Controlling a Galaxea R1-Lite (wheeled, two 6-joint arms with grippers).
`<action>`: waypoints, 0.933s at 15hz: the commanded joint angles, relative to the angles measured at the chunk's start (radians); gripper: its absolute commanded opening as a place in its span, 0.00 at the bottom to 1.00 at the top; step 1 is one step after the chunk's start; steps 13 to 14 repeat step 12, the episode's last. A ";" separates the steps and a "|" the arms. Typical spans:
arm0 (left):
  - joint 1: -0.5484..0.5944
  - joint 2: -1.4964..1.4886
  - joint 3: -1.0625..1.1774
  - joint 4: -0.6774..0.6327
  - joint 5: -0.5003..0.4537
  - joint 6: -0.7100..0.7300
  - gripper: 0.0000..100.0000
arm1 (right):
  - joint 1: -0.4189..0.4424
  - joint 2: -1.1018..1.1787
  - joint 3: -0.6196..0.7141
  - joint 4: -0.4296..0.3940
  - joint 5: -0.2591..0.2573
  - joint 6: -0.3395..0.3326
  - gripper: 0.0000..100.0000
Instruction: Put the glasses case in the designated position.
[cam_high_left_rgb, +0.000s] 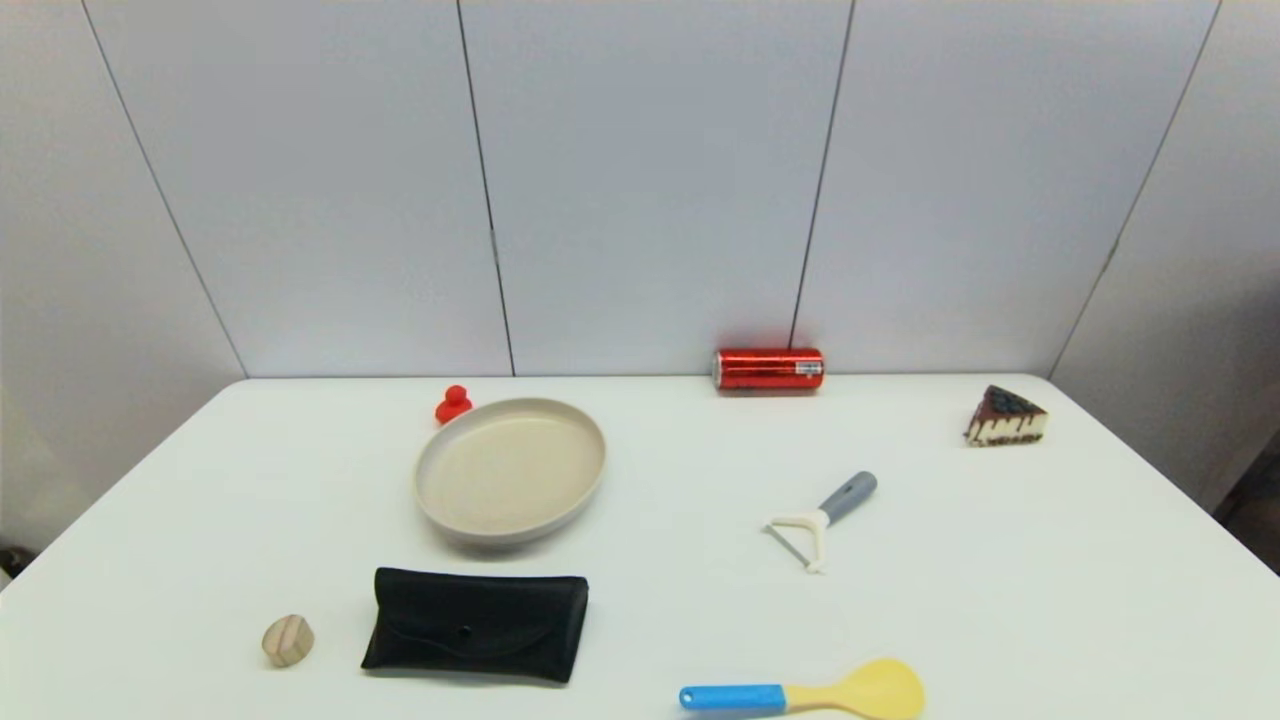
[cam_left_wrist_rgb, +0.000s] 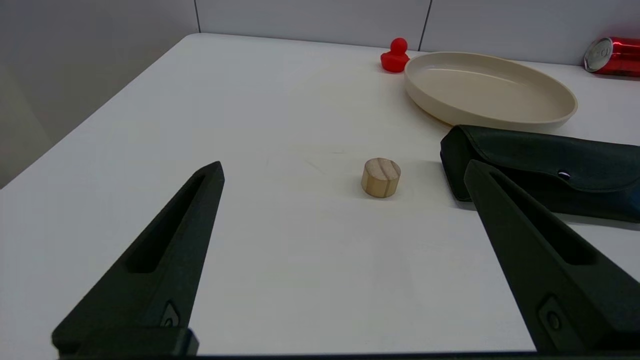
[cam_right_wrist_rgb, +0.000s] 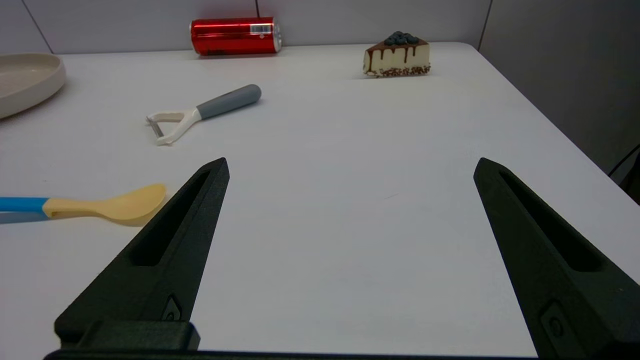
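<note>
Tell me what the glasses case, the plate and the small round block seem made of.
Glasses case: black leatherette or soft leather, matte with a faint sheen, stitched flap, snap button.
Plate: beige, matte, probably plastic or ceramic; unclear which.
Round block: unfinished wood, with visible grain stripes.

The glasses case (cam_high_left_rgb: 476, 624) lies on the table (cam_high_left_rgb: 1000, 600) just beyond the left gripper (cam_left_wrist_rgb: 344, 172), before its right jaw; a wooden block (cam_left_wrist_rgb: 381, 177) sits ahead between the jaws. The plate (cam_high_left_rgb: 511, 468) lies behind the case. A spoon (cam_right_wrist_rgb: 85, 206) lies left of the right gripper (cam_right_wrist_rgb: 350, 167), a peeler (cam_right_wrist_rgb: 202, 112) farther ahead.
</note>
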 joint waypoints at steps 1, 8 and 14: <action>0.000 0.001 0.000 0.002 0.000 -0.001 1.00 | 0.000 0.004 0.000 0.000 0.000 0.000 1.00; 0.000 0.001 0.000 -0.001 0.000 -0.001 1.00 | 0.000 0.004 0.000 0.000 0.000 0.000 1.00; 0.001 0.001 0.000 -0.001 0.000 -0.001 1.00 | -0.001 0.004 0.000 -0.001 0.000 -0.002 1.00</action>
